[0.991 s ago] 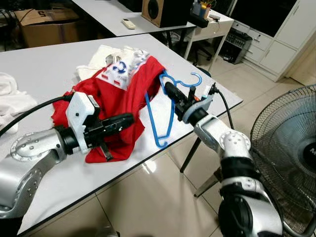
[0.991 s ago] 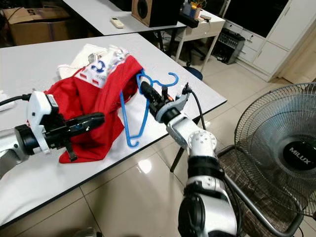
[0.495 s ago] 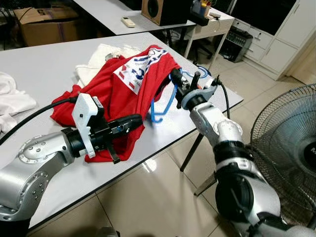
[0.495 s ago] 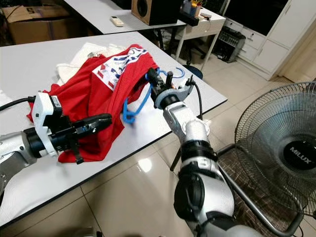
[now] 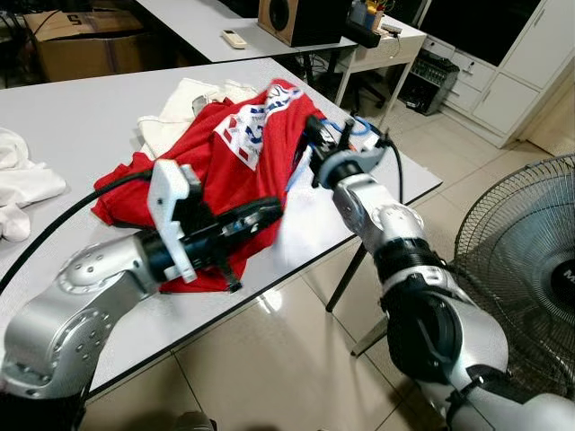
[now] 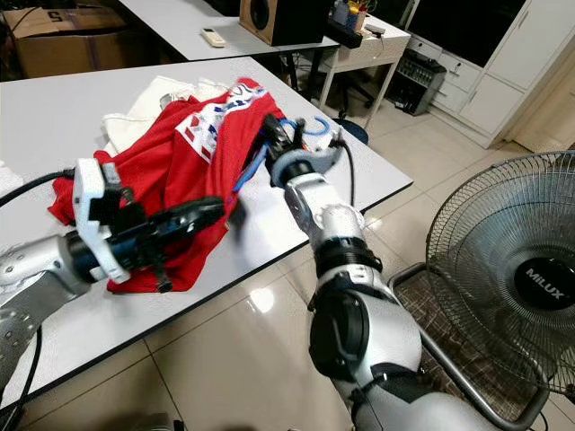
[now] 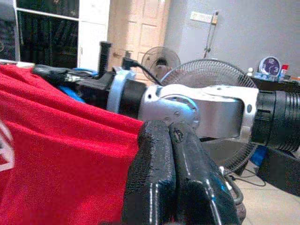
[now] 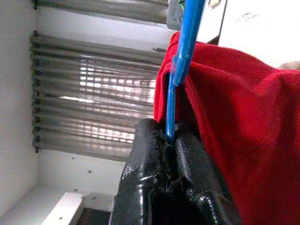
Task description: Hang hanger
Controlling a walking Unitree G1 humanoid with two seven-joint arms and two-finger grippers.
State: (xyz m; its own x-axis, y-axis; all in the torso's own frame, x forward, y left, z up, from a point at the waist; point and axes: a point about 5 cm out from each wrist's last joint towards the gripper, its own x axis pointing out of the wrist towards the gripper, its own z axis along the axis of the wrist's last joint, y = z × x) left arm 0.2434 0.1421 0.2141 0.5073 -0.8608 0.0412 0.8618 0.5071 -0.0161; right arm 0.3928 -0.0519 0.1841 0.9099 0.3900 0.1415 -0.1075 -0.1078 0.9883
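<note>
A red shirt (image 5: 238,157) with a white printed patch lies bunched on the grey table (image 5: 81,126), its right side lifted. My right gripper (image 8: 171,140) is shut on the blue hanger (image 8: 182,65) and sits pushed against the shirt's raised edge (image 5: 310,135). Most of the hanger is hidden inside the cloth; its hook (image 6: 314,124) sticks out by the wrist. My left gripper (image 5: 269,211) is shut, its fingers (image 7: 159,154) lying along the shirt's near edge. Whether cloth is pinched between them is unclear.
White garments (image 5: 193,99) lie behind the shirt and another white cloth (image 5: 22,184) at the table's left. A standing fan (image 5: 526,260) is on the floor at the right. A second table (image 5: 207,22) with a speaker (image 5: 296,18) stands behind.
The right gripper has carried the hanger up and to the left, into the shirt, and the shirt's right side has risen. The left gripper has moved right along the shirt's near edge.
</note>
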